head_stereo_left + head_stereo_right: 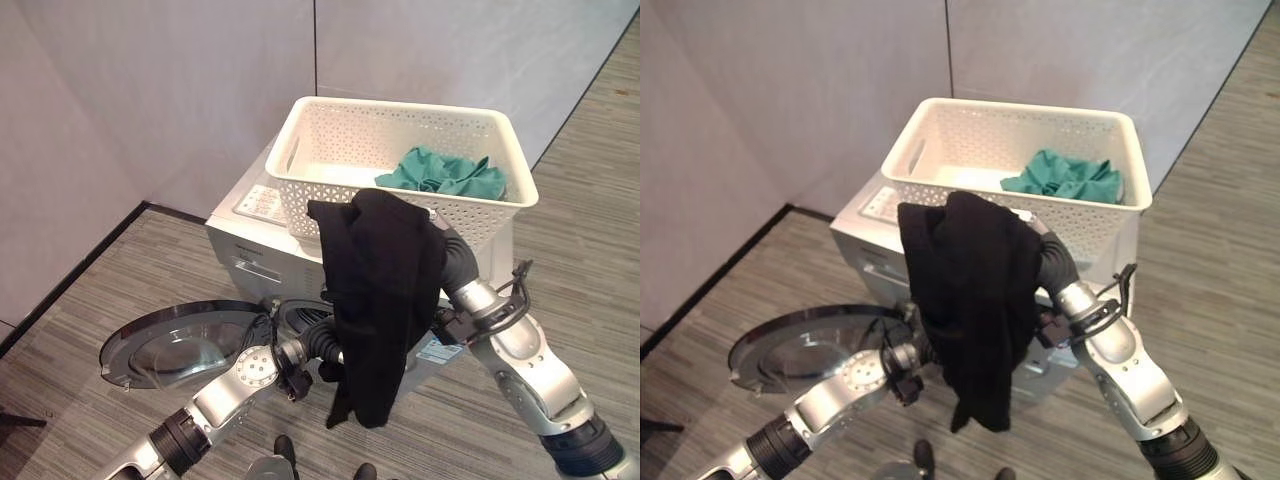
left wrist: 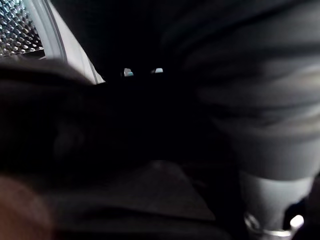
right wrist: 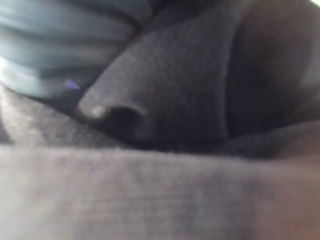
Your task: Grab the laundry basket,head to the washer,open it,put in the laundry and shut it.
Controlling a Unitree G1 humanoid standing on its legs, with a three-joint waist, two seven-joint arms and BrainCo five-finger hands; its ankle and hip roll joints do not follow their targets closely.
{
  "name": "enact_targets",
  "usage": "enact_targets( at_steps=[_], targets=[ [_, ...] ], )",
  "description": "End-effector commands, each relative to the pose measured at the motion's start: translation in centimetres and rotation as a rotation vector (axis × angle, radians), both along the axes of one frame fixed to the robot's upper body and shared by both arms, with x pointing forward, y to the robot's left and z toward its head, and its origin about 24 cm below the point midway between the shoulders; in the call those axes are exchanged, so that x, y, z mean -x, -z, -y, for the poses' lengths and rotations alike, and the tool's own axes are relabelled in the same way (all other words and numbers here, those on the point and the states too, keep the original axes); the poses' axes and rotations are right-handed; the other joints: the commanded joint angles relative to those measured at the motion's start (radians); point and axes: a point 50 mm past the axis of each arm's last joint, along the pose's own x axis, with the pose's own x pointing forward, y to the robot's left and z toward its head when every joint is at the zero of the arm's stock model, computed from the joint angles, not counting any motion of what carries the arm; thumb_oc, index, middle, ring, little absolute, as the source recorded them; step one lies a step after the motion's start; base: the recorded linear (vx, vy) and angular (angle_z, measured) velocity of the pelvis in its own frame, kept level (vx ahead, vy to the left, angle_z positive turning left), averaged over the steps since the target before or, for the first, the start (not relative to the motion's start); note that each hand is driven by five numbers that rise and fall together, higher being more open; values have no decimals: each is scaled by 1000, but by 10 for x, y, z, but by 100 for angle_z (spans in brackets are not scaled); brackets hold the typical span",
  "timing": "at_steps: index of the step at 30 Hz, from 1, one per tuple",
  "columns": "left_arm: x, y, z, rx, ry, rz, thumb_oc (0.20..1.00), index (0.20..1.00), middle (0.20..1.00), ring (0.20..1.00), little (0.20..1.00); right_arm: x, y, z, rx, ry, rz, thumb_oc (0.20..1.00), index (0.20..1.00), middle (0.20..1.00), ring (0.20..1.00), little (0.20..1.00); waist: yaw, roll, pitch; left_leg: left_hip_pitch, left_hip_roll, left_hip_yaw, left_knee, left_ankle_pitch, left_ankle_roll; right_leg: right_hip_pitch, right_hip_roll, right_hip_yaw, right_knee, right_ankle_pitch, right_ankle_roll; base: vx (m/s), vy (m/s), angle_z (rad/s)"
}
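The black garment (image 1: 380, 300) hangs draped over the right hand (image 1: 441, 232), in front of the white basket (image 1: 400, 165) on the washer (image 1: 245, 245); lower it into the drum below without snagging the open door (image 1: 175, 345). Both hands' fingers are hidden by cloth, so I cannot tell their state, nor see the left hand (image 1: 322, 342) clearly.
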Motion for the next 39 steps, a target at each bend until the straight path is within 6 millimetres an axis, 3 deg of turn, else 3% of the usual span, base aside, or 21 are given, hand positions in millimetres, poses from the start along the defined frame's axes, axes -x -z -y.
enact_targets(
  at_steps=[1,4,8,17,21,22,29,32,33,34,39],
  targets=[
    [7,-22,-1,69,44,63,1000,1000,1000,1000,1000,0,-28,5,-26,52,154,200,200,200,200,200,14,-23,-12,-114,46,21,20,98,-37,78,-28,38,41,-147,48,0,0,0],
    [14,-28,-9,52,65,88,1000,1000,1000,1000,1000,-7,-22,14,23,116,137,200,200,200,200,200,24,-21,-6,-111,38,-5,14,86,-48,79,-28,48,44,-165,47,18,-17,1],
    [15,-27,-6,20,93,129,1000,1000,1000,1000,1000,-14,-17,14,82,163,132,200,200,200,200,200,31,-16,13,-118,35,-22,5,96,-49,63,-25,42,60,-173,39,-28,-22,3],
    [-3,-8,54,-73,164,198,1000,1000,1000,1000,1000,-34,-15,-2,98,264,162,200,200,200,200,200,8,-3,50,-133,37,-52,-40,130,-55,23,-9,28,78,-188,25,-49,-21,16],
    [-2,11,71,-115,179,129,1000,1000,1000,1000,1000,-37,-13,-7,59,264,143,200,200,200,200,200,-2,-3,53,-133,40,-54,-44,133,-56,19,-6,30,79,-191,22,-7,0,4],
    [-3,16,83,-164,201,152,1000,1000,1000,1000,1000,-38,-12,-14,19,248,130,200,200,200,200,200,-12,-7,50,-130,41,-52,-49,133,-54,18,-5,33,79,-191,21,0,0,0],
    [-1,12,116,-116,196,148,1000,1000,1000,1000,1000,-35,-12,-25,-125,205,94,200,200,200,200,200,-31,-24,48,-127,47,-35,-51,132,-53,13,-3,34,81,-189,19,1,3,1],
    [-3,14,120,-116,169,143,1000,1000,1000,1000,1000,-31,-9,-27,-163,188,71,200,200,200,200,200,-33,-30,46,-128,50,-30,-48,130,-53,11,-2,32,81,-189,19,7,6,-4],
    [-3,16,120,-114,152,130,762,762,762,762,762,-30,-7,-27,-173,187,58,200,200,200,200,200,-35,-33,46,-128,50,-28,-48,129,-53,10,-2,31,81,-189,19,8,-1,-4],
    [-6,17,120,-108,122,117,200,200,200,200,200,-28,-5,-26,-178,184,49,200,200,200,200,200,-35,-36,46,-129,51,-27,-47,130,-53,10,-2,29,81,-189,18,0,0,0],
    [-16,14,112,-70,20,103,200,200,200,200,200,-22,0,-20,-132,201,50,200,200,200,200,200,-35,-43,46,-133,56,-21,-50,136,-56,5,-2,20,86,-189,19,0,0,0]
  ],
)
